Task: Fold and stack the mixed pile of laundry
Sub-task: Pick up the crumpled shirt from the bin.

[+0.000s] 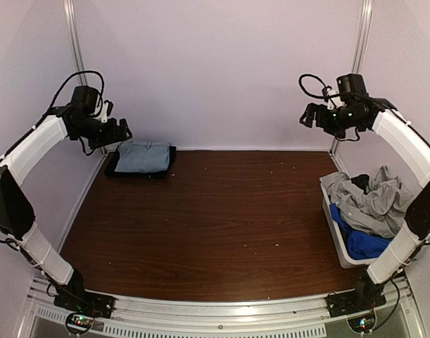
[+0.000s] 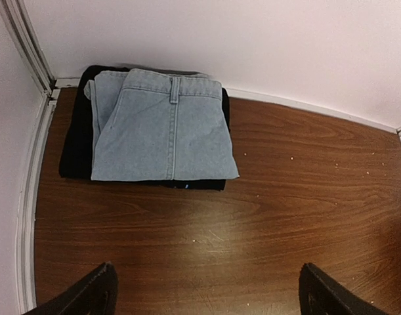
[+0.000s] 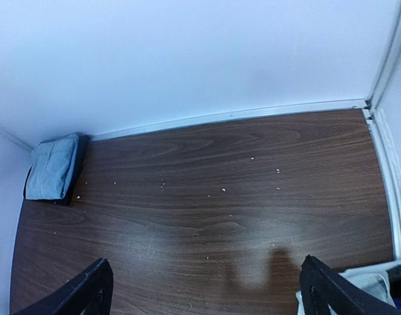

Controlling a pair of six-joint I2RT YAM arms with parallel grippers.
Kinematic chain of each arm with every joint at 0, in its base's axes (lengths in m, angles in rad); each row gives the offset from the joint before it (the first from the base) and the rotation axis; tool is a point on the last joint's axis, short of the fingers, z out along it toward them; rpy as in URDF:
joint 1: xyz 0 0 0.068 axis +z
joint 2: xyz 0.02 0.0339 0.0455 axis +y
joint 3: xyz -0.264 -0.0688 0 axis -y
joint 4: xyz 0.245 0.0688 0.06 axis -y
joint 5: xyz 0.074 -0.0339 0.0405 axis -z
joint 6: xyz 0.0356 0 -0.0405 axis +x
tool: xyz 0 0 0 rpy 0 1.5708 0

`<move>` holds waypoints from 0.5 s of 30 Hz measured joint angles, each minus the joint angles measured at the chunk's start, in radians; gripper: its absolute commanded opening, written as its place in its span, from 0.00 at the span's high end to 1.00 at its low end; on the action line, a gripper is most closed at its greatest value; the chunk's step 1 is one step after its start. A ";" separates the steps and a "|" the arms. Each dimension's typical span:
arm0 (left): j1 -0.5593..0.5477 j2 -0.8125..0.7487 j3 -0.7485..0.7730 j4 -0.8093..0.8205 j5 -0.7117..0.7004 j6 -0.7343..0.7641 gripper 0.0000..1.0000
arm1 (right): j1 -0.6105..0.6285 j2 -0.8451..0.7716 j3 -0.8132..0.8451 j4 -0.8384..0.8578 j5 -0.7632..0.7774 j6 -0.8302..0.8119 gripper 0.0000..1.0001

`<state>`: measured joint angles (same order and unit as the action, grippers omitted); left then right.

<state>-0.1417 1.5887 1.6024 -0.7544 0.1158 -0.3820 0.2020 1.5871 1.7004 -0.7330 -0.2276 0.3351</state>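
Denim jeans (image 2: 162, 128), folded, on black garment (image 2: 75, 147) in far-left corner. Laundry pile (image 1: 369, 204) in white bin (image 1: 333, 224). Left gripper (image 2: 207, 295), right gripper (image 3: 207, 292): both spread wide, empty.

Both arms rise from their bases and bend inward, held high. The left arm (image 1: 33, 146) carries the left gripper (image 1: 120, 132) with jaws spread wide, holding nothing; the right arm (image 1: 409, 143) carries the right gripper (image 1: 310, 115) likewise.

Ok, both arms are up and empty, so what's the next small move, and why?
Probably lower the right gripper onto the grey clothes heaped in the bin. Its jaws stand open and empty, and those clothes lie unfolded beside that arm.
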 measured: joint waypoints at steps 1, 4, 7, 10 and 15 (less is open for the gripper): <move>-0.004 0.000 0.000 -0.008 -0.003 0.003 0.02 | -0.002 -0.023 0.005 -0.022 0.031 0.012 0.00; -0.010 -0.003 -0.014 -0.020 -0.009 0.011 0.02 | -0.005 -0.135 0.004 -0.124 0.140 0.064 0.00; -0.010 -0.012 -0.053 -0.027 -0.005 0.013 0.02 | -0.006 -0.257 0.002 -0.241 0.259 0.146 0.00; -0.011 -0.031 -0.101 -0.026 0.007 0.012 0.02 | -0.006 -0.354 -0.008 -0.380 0.383 0.249 0.00; -0.022 -0.107 -0.185 -0.029 0.041 0.011 0.02 | -0.008 -0.459 -0.020 -0.636 0.534 0.429 0.00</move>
<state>-0.1638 1.4818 1.4178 -0.7837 0.1570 -0.3714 0.1936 1.1278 1.6802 -1.3693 0.3061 0.7639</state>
